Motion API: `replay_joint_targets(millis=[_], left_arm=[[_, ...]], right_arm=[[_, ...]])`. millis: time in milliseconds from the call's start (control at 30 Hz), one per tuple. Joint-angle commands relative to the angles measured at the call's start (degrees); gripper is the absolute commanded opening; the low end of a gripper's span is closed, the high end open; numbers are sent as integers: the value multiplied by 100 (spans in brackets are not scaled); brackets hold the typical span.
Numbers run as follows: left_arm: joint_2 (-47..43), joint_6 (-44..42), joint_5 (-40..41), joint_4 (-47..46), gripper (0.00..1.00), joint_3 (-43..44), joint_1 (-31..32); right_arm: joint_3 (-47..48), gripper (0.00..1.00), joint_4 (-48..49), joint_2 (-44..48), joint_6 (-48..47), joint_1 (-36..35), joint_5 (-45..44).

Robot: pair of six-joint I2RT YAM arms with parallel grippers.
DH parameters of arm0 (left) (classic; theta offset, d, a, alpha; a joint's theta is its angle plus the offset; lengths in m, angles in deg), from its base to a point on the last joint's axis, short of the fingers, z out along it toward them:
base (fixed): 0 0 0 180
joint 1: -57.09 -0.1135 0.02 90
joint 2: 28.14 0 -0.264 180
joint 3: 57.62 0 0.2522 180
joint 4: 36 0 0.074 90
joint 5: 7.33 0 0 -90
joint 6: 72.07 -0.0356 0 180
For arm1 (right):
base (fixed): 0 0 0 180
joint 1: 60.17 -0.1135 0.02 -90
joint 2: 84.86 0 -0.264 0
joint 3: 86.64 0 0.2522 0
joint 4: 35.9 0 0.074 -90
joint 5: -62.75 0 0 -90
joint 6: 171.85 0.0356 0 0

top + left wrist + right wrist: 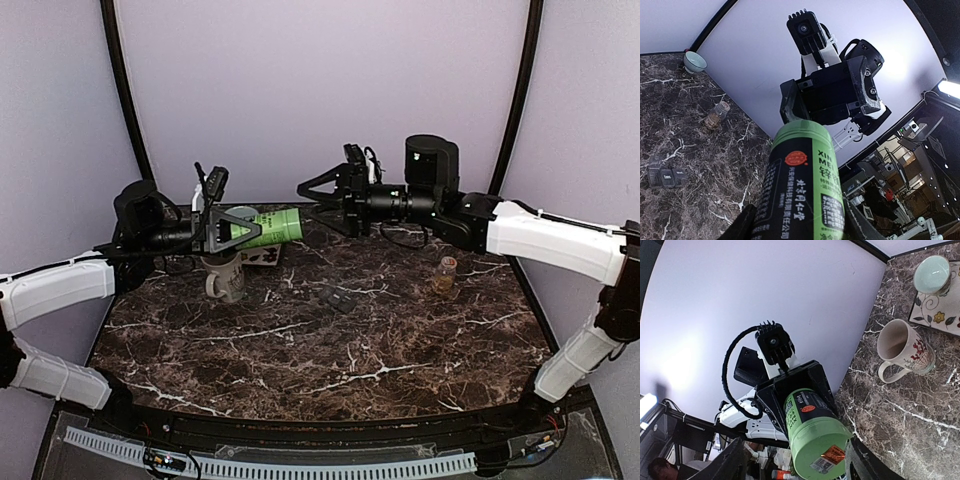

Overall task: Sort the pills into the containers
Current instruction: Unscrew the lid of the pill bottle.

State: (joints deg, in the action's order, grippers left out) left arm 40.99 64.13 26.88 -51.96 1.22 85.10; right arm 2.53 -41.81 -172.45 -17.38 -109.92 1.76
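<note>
The left end effector (228, 233) is clamped on a green canister (275, 226) and holds it in the air above the front left of the worktop (300, 350). The canister lies nearly level. Its long axis runs from left to right, and its free end points straight at the right end effector (318, 205). That one faces back along the same axis with its fingers (735, 462) spread apart on either side of the canister's end. From its own wrist view they look not yet closed on it.

The next move probably turns on this end-to-end line-up. The right end effector is the only one free to close on the free end, either to take the canister or to twist a cap. It would need to stay square to the axis while it closes.

The dark pill box (335, 297) sits low on the worktop near the middle. It is below and farther back than both end effectors, and well apart from them. A small jar (447, 275) with tan contents stands to the right, under the right arm. No loose pills can be made out at this size. A white mug (225, 277) stands just below the left end effector.
</note>
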Motion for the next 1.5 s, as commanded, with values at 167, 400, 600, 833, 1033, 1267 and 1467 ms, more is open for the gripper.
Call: replay_joint_targets(millis=[167, 400, 600, 833, 1033, 1267, 1467], left_arm=[[25, 56, -195, -417, 0, 373, -34], [90, 126, -222, -486, 0, 407, -35], [132, 135, -232, -500, 0, 455, -32], [145, 114, -257, -485, 0, 471, -36], [178, 101, -317, -450, 0, 514, -35], [232, 40, -402, -314, 0, 615, -33], [290, 54, -445, -278, 0, 620, -34]], right_arm=[[-108, 67, 236, -96, 136, -71, 339], [-46, 67, 291, -221, 141, -129, 519], [61, 66, 289, -328, 131, -181, 645], [246, 48, 78, -484, -36, -183, 666], [264, 49, 31, -524, -151, -158, 701], [314, 57, 94, -576, -181, -81, 784], [331, 60, 103, -585, -215, -19, 838]])
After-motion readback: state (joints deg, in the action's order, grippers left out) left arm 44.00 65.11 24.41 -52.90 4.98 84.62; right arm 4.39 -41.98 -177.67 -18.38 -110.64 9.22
